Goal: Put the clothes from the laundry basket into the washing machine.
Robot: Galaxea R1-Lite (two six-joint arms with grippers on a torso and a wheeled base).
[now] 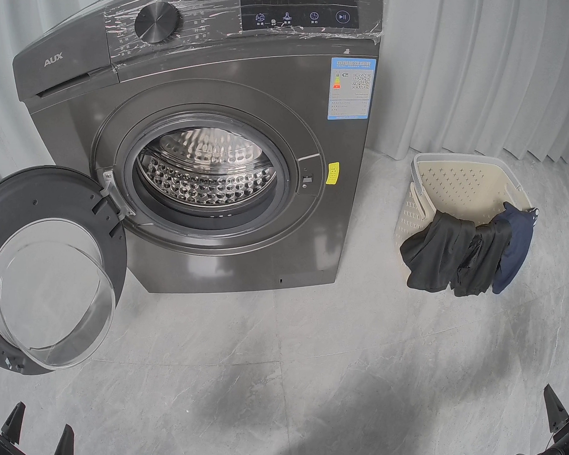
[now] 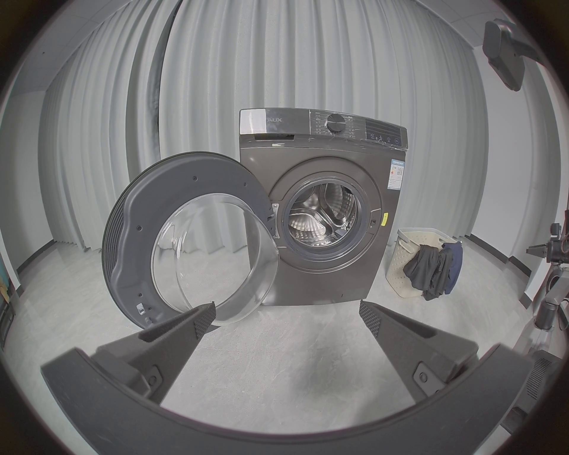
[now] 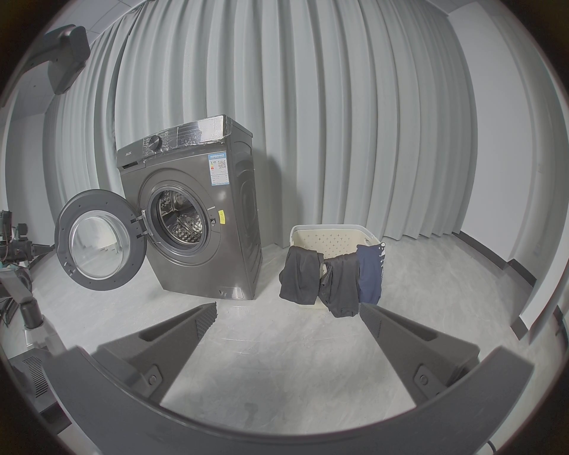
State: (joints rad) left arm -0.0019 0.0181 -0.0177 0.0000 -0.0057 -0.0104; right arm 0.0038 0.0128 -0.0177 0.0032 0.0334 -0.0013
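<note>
- Clothes (image 1: 467, 258): three garments draped over the front rim of the laundry basket (image 1: 463, 159), at the right of the head view, mid-height.
- Order across the frame, left to right: dark grey garment (image 1: 436, 253), black garment (image 1: 480, 263), navy garment (image 1: 517, 246). They overlap and hang down the basket's outer wall toward the floor (image 1: 290, 362).
- The basket is cream and perforated. It stands on the floor just right of the washing machine (image 1: 236, 268), near it but not touching.
- The washing machine is a grey front-loader filling the upper left and centre of the head view. Its door (image 1: 45, 185) is swung wide open at the left edge, and the steel drum (image 1: 207, 166) shows through the opening.
- Left gripper (image 1: 40, 430): lower left corner of the head view, fingers spread apart with nothing between them. The left wrist view confirms this (image 2: 287, 311).
- Right gripper (image 1: 568, 388): lower right corner, fingers likewise spread and empty (image 3: 287, 311), well apart from the clothes.
- A pale pleated curtain (image 1: 477, 60) hangs behind the machine and basket.
</note>
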